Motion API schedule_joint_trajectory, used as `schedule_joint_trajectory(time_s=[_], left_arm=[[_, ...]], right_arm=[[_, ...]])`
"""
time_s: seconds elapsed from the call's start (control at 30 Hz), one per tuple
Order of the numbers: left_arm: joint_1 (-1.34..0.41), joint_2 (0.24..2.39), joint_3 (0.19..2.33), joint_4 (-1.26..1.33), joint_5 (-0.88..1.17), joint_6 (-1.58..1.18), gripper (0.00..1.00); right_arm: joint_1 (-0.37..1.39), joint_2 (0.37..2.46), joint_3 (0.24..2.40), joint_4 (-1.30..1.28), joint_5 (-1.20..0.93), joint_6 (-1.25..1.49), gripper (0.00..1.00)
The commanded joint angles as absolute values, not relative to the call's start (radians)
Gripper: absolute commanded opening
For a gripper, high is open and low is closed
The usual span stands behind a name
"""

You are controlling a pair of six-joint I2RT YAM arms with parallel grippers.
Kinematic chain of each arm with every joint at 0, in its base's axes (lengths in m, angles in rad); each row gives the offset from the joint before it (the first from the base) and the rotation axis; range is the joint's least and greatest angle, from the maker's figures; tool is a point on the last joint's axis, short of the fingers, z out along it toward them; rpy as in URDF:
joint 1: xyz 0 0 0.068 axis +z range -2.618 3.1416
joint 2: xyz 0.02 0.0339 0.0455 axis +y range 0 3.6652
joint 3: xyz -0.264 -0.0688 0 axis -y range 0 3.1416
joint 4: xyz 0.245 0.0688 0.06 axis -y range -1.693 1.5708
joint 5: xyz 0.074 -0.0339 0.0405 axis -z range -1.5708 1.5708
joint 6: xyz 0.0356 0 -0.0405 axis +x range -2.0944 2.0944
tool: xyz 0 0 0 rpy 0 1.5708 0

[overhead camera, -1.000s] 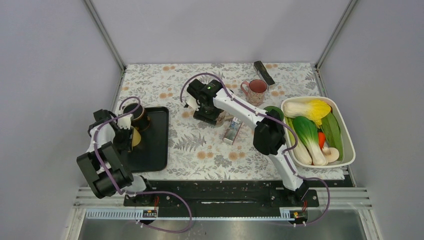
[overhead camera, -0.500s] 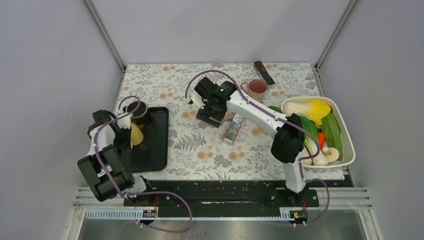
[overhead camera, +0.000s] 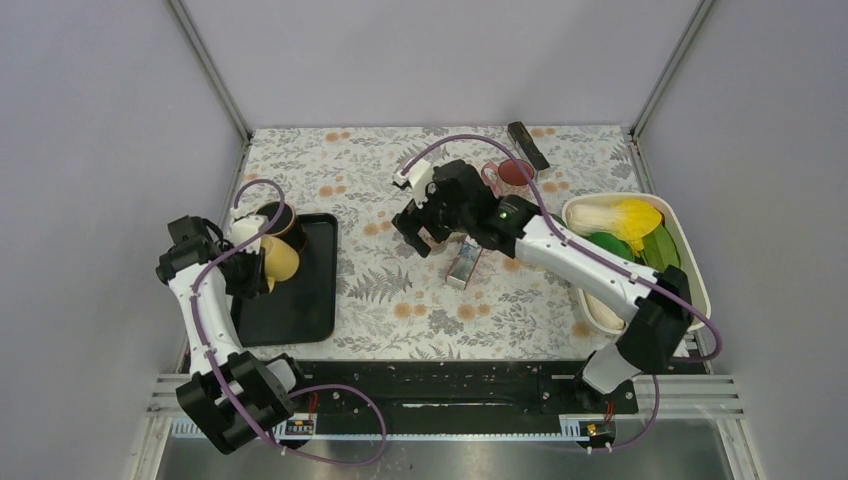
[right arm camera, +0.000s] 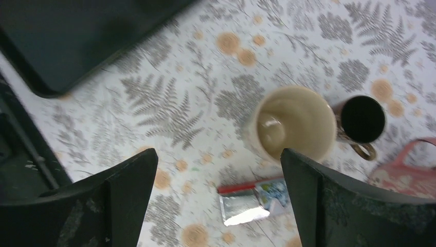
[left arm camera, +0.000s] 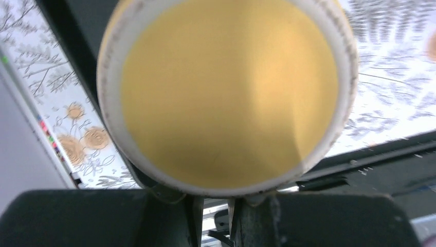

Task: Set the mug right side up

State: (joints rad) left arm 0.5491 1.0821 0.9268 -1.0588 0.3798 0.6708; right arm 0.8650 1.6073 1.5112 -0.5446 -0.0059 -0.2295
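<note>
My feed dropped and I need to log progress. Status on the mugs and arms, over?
Left pincer shut on yellow white-rimmed mug, upside down over black tray. Right pincer open above upright cream mug. Nothing blocking either.

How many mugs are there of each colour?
Yellow mug: 1
Cream mug: 1
Pink mug: 1
Dark mugs: 2
Total: 5

yellow mug (left arm camera: pixel 231 92) rim cut off at top, pink mug (right arm camera: pixel 402 175) cropped right — cloth (left arm camera: pixel 391 103) blurred
</note>
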Motion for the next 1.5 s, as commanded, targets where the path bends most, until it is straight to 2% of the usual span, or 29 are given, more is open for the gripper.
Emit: schedule_joint_trajectory(time_s=[0.0,0.17,0.3,0.4,0.63,0.87,0.97,1.03,1.07,1.17,1.2,1.23,1.3,1.37,1.47], left_arm=[[0.532,1.07,1.099,-1.183,0.651,0.726,0.0],[0.376,1.068,1.234,-1.158,0.766,0.606,0.0],[0.211,1.081,1.333,-1.05,0.818,0.435,0.0],[0.109,1.099,1.404,-1.004,0.838,0.361,0.0],[0.008,1.141,1.481,-1.039,0.876,0.368,0.0],[-0.038,1.128,1.46,-1.076,0.886,0.432,0.0],[-0.063,1.142,1.463,-1.078,0.905,0.429,0.0],[-0.086,1.149,1.464,-1.076,0.915,0.437,0.0],[-0.092,1.149,1.459,-1.076,0.921,0.447,0.0],[-0.094,1.145,1.433,-1.075,0.899,0.484,0.0],[-0.095,1.141,1.423,-1.075,0.875,0.492,0.05],[-0.095,1.136,1.413,-1.076,0.84,0.501,0.31],[-0.092,1.113,1.39,-1.078,0.756,0.523,0.96],[-0.081,1.077,1.363,-1.067,0.654,0.534,0.99],[-0.062,1.023,1.324,-1.016,0.442,0.499,0.99]], right_arm=[[0.871,1.479,1.328,-0.043,-0.241,0.01,0.99],[0.87,1.489,1.153,0.509,-0.412,0.384,0.99],[0.868,1.609,1.152,0.773,-0.487,0.701,0.99],[0.86,1.671,1.155,0.938,-0.511,0.84,0.99],[0.846,1.598,1.083,1.007,-0.429,0.802,0.99],[0.836,1.536,1.07,0.98,-0.489,0.729,0.97],[0.836,1.571,1.108,1.07,-0.57,0.851,0.83],[0.836,1.613,1.136,1.226,-0.625,0.977,0.61],[0.836,1.624,1.149,1.265,-0.639,1.023,0.45],[0.835,1.607,1.153,1.243,-0.654,1.007,0.06],[0.831,1.583,1.139,1.199,-0.648,0.964,0.0],[0.823,1.555,1.12,1.141,-0.641,0.915,0.0],[0.8,1.477,1.079,0.966,-0.615,0.799,0.0],[0.778,1.349,1.076,0.654,-0.546,0.595,0.0],[0.78,1.213,1.165,0.054,-0.259,0.217,0.0]])
